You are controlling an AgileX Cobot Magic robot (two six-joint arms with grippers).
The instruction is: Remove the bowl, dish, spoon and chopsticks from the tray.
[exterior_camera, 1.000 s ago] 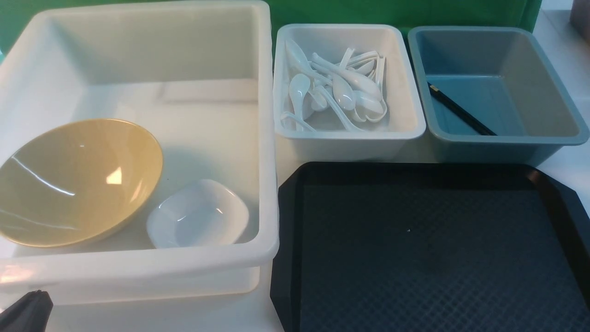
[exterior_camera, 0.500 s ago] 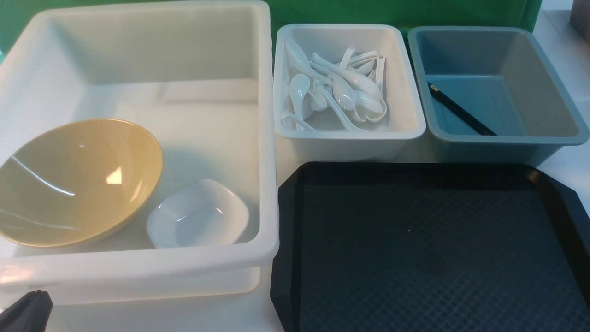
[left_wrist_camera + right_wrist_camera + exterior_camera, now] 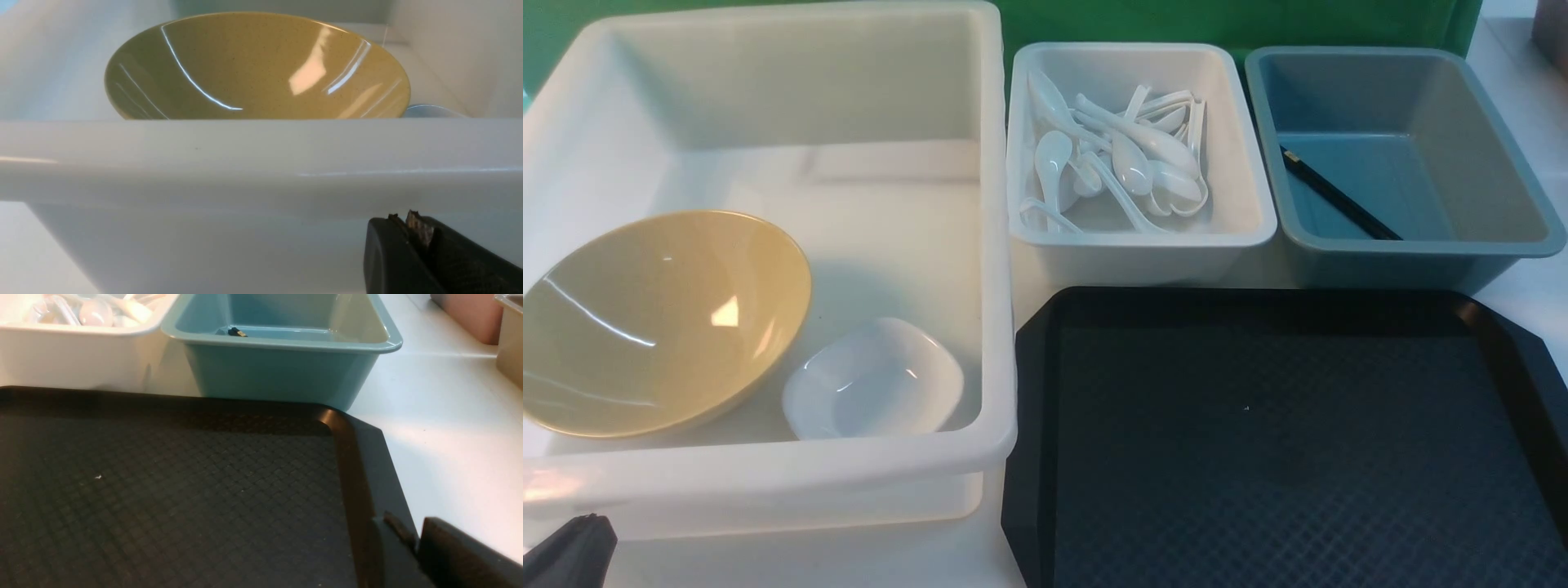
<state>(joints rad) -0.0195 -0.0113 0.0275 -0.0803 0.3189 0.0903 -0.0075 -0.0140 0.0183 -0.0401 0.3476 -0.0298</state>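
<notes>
From the front camera we see the black tray [image 3: 1282, 441] lying bare at right, its diamond-textured floor carrying nothing. The yellow bowl [image 3: 658, 322] sits tilted inside the large white tub [image 3: 768, 474] at left, with the small white dish [image 3: 874, 390] just beside it in the same tub. Behind the tray, the smaller white tub [image 3: 1135, 237] holds a heap of white spoons [image 3: 1123, 163]; we cannot tell the task's spoon from the others. The chopsticks [image 3: 1339, 196] lie slanted in the blue-grey tub [image 3: 1405, 249].

Our left wrist camera gives what the front one does not: the left gripper [image 3: 412, 228], fingers pressed together with nothing between them, low outside the big tub's near wall, the bowl beyond that wall and well apart from it. In the front view only a dark tip of this gripper shows at the lower left corner.

Our right wrist camera alone shows the right gripper [image 3: 408, 535], at the tray's right rim near its cut corner. Its fingers stand a narrow gap apart, and we cannot tell whether they touch the rim. The gold-marked chopstick end peeks from the blue-grey tub far beyond it. That camera also catches two further containers, pinkish [image 3: 470, 314] and tan [image 3: 510, 339], at the table's edge.

We can read no writing or labels.
</notes>
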